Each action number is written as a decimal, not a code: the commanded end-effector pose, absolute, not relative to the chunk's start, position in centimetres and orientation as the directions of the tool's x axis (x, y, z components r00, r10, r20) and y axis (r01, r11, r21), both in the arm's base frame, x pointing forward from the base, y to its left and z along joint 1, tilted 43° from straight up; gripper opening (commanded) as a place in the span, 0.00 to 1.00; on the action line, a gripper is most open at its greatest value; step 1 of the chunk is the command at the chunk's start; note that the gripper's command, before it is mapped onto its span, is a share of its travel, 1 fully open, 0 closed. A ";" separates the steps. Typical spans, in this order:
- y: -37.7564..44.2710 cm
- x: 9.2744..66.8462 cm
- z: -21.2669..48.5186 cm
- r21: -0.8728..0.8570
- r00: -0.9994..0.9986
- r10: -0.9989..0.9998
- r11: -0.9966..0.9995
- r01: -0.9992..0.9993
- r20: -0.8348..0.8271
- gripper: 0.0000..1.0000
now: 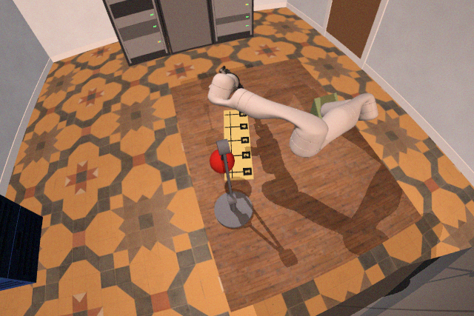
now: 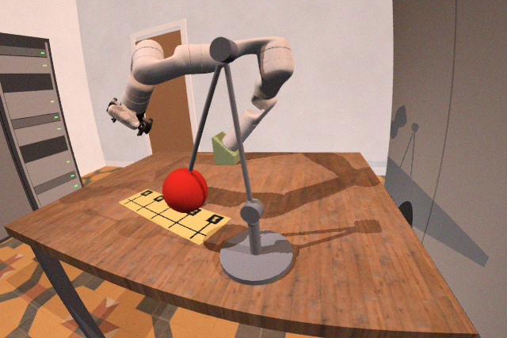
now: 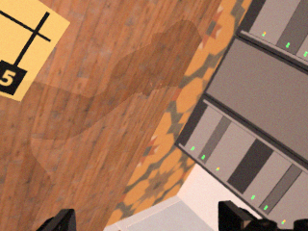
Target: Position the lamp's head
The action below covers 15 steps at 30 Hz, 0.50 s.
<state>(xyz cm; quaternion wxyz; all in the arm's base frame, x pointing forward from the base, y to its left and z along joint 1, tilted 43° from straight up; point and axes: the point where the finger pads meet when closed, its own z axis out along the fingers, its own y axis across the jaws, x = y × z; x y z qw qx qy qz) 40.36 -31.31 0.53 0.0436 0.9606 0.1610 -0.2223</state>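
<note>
Gripper (image 2: 142,124) spread wide and holding nothing, hanging in the air above the far end of the bench (image 2: 327,219), well apart from the lamp. Seen in the wrist view only as two dark fingertips at the bottom corners, with bench wood, the patterned floor (image 3: 164,178) and grey cabinets (image 3: 269,96) between them. Also caught there, and in no other view so plainly: the corner of the yellow strip (image 3: 24,53) with its black mark numbered 5 (image 3: 9,79), lying off to the upper left of the fingers. From the top view, the arm (image 1: 275,113) stretched across the bench from its green base block (image 1: 319,103), its wrist end past the far end of the strip (image 1: 239,144); the numbers 1 to 4 legible down the strip, the fifth partly hidden under the arm. Lamp's red head (image 1: 221,162) shown there beside the strip's left edge, about level with mark 2 (image 1: 245,155), overlapping the edge only slightly. Height left unclear from above; given instead by the exterior view, where the red head (image 2: 184,189) hung low over the strip (image 2: 176,219), close above it, at the end of a rod folded down from the grey joint at the top (image 2: 222,49). Lamp's round grey base (image 2: 257,262) standing on the bench just beyond the near end of the strip, with a second joint (image 2: 251,211) just above it.
</note>
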 end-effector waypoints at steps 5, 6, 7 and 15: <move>-31.5 41.9 1.6 -0.047 0.849 0.220 -0.973 0.226 -0.480 1.00; -31.4 42.1 1.8 -0.057 0.848 0.210 -0.976 0.209 -0.487 1.00; -31.3 42.4 2.1 -0.067 0.847 0.199 -0.979 0.191 -0.493 1.00; -30.6 43.7 3.4 -0.123 0.834 0.136 -0.989 0.083 -0.534 1.00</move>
